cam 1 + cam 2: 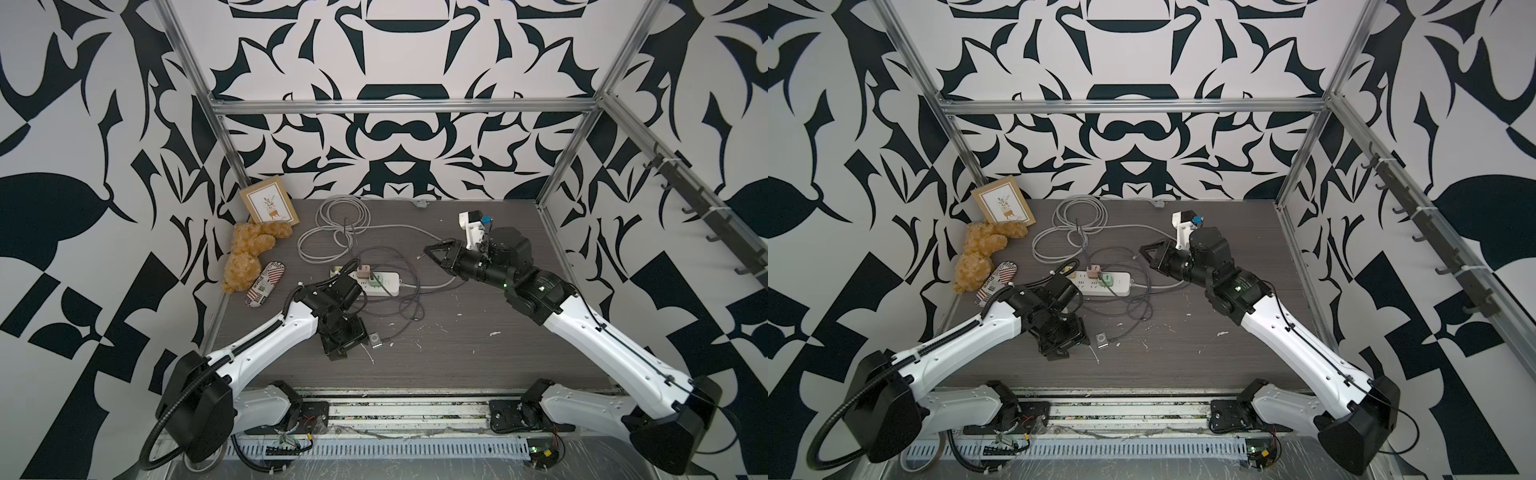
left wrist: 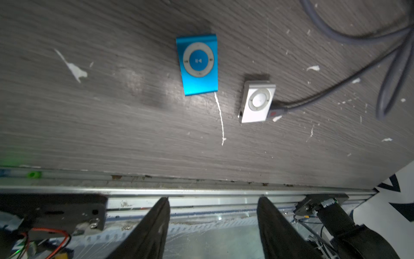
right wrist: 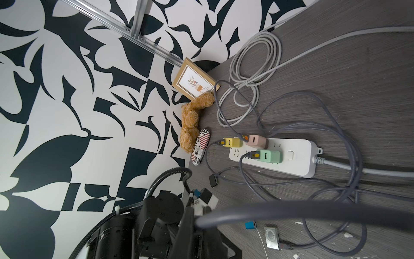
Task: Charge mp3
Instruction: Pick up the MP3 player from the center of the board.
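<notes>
A blue mp3 player (image 2: pixel 197 64) lies flat on the dark table, with a silver mp3 player (image 2: pixel 257 102) beside it. A grey cable (image 2: pixel 313 98) is plugged into the silver one's side. My left gripper (image 2: pixel 214 198) is open and holds nothing, hanging over the table a short way from both players. In a top view the left gripper (image 1: pixel 340 347) sits just left of the silver player (image 1: pixel 377 340), and the blue one is hidden beneath it. My right gripper (image 3: pixel 197 215) is shut on a grey cable (image 3: pixel 291 213), raised right of the power strip (image 3: pixel 291 161).
Yellow (image 3: pixel 233 142), pink (image 3: pixel 256 141) and green (image 3: pixel 268 157) chargers sit in the strip, each with a grey cable. A light grey cord (image 1: pixel 340 224) is coiled at the back. A teddy bear (image 1: pixel 249 253), framed card (image 1: pixel 270 205) and patterned pouch (image 1: pixel 266 284) crowd the far left corner.
</notes>
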`<state>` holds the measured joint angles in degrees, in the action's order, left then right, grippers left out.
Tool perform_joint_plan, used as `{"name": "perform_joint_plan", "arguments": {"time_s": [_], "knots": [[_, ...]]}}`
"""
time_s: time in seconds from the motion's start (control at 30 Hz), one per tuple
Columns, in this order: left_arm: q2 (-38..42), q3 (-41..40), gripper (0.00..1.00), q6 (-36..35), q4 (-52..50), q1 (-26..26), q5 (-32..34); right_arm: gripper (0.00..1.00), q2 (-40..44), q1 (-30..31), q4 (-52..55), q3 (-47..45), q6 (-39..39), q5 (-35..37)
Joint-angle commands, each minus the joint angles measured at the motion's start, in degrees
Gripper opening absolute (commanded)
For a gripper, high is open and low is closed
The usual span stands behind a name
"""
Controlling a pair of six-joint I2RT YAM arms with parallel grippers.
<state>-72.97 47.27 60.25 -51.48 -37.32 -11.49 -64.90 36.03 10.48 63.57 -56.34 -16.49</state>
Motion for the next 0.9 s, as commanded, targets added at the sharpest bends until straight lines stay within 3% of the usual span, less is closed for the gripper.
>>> {"name": "perform_joint_plan", "arguments": {"time_s": [0.0,0.43,0.87], "knots": [[-2.9,-1.8,0.62,0.3,2.5,1.0,4.9,0.00,2.1,-0.1,-2.2,0.8,0.8,-1.0],[-11.5,-1.5,0.56,1.0,10.8,2.8,9.3,0.00,3.0,-0.1,-4.0,-0.6,-0.5,-1.7],[-17.2,2.0,0.49,-1.0,11.8,3.4,12.2,0.00,3.6,-0.1,-4.2,-0.4,-0.2,-1.6]]}}
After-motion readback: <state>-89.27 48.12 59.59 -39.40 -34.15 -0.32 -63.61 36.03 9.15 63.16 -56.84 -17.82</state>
